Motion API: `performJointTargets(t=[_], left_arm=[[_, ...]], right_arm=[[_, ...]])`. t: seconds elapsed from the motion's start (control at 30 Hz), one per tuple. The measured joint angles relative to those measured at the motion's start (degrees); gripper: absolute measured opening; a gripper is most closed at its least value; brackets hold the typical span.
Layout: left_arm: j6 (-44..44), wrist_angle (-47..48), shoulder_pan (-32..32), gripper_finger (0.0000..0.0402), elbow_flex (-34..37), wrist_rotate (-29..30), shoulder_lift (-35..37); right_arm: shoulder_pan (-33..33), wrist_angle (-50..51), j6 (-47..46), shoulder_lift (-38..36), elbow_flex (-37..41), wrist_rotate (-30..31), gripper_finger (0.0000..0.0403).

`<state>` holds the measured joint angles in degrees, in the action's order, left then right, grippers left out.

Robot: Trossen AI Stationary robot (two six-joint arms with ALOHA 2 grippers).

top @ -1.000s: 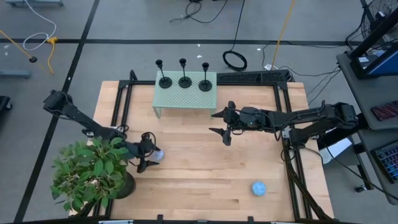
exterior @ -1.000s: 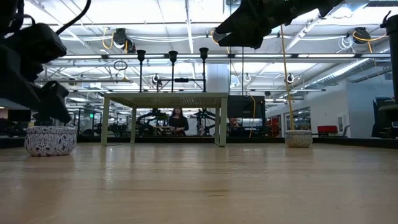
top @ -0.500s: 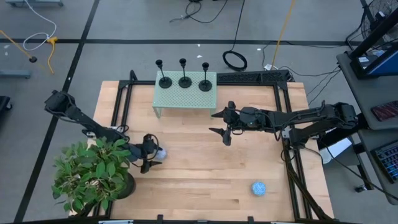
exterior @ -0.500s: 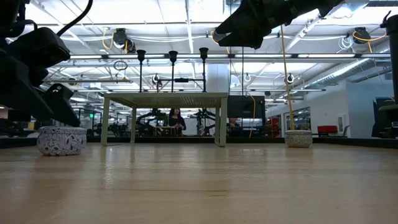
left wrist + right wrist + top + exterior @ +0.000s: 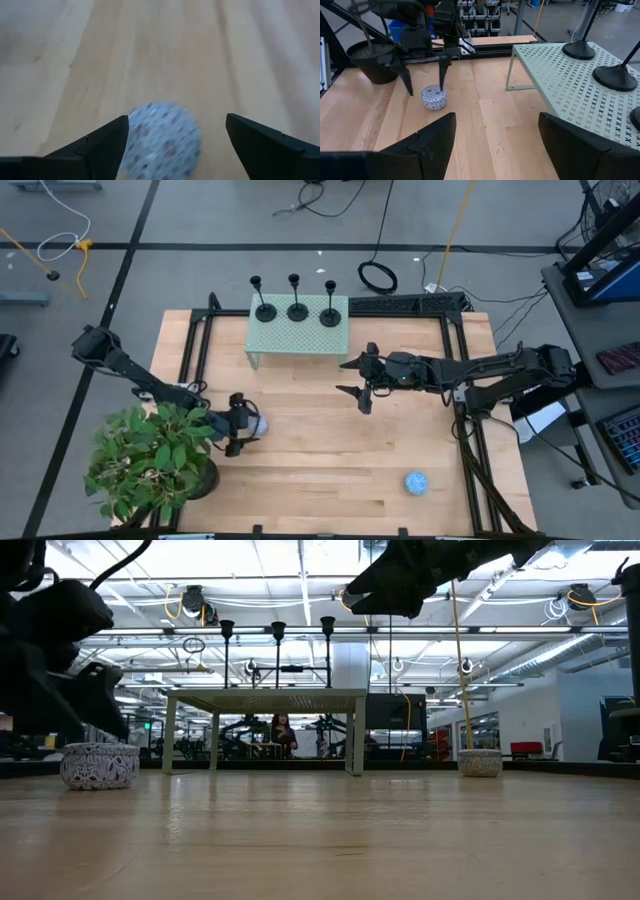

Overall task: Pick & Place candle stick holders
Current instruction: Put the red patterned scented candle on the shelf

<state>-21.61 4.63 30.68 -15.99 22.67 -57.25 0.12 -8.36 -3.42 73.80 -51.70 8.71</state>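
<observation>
High view, three candle stick holders [image 5: 297,302] stood on green stand [image 5: 297,340], well apart from open right pincer [image 5: 358,378], left pincer [image 5: 240,427] open around small patterned pot [image 5: 256,424].

You have open wooden tabletop [image 5: 330,450] between the arms. The pale green perforated metal stand [image 5: 297,330] blocks the far side; the leafy green potted plant [image 5: 150,465] crowds the left arm's corner.
</observation>
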Motion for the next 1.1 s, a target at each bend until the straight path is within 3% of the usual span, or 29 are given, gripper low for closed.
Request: performJointTargets(t=[0.27, 0.6, 0.9, 1.1], left_arm=[[-2.4, 2.7, 0.0, 0.0396, 0.0, 3.5, 0.0], [-9.6, 2.6, 0.0, 0.0399, 1.0, 2.8, -2.3], [-7.8, -3.7, 0.0, 0.0398, 1.0, 2.0, -9.4], [-7.1, -5.4, 0.0, 0.0377, 1.0, 2.2, -12.1]], right_arm=[[0.0, 0.0, 0.0, 0.0, 0.0, 0.0, 0.0279], [0.0, 0.0, 0.0, 0.0, 0.0, 0.0, 0.0279], [0.0, 0.0, 0.0, 0.0, 0.0, 0.0, 0.0279], [0.0, 0.0, 0.0, 0.0, 0.0, 0.0, 0.0279]])
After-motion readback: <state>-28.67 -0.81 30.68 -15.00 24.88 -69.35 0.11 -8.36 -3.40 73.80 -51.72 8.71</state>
